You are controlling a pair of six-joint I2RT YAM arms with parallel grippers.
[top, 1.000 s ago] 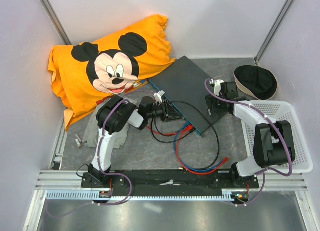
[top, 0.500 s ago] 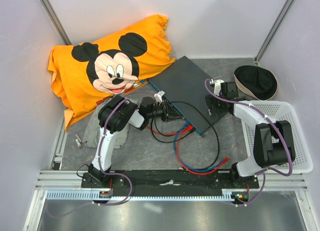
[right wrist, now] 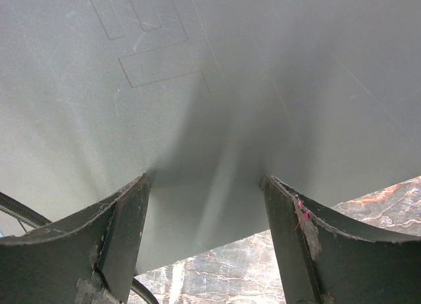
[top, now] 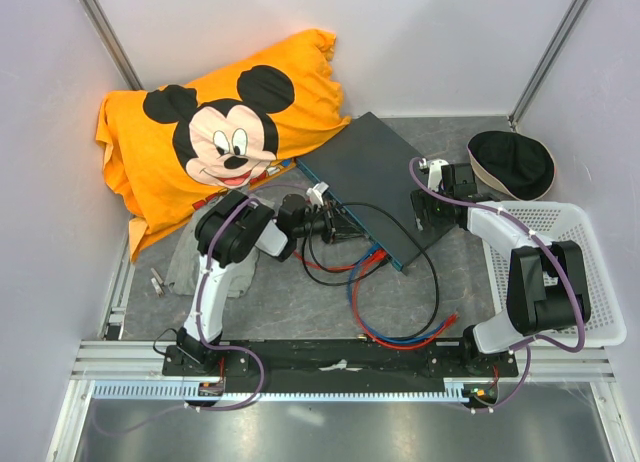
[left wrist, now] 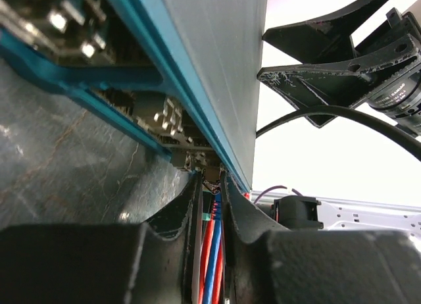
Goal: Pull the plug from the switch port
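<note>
Pull straight out of the socket toward lower left, without twisting. The black left gripper (left wrist: 210, 180) clamps the small plug (left wrist: 209, 172). The black right gripper (right wrist: 205, 179), released, braces the large flat dark grey metal switch (top: 380, 172) at centre frame. Its long axis runs upper left to lower right, and its teal socket face (left wrist: 191, 74) points lower left.

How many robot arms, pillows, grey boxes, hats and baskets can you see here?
Robot arms: 2, the left arm and the right arm
Orange pillow: 1
Grey box, the switch: 1
Black cap: 1
White basket: 1
Total: 6
</note>
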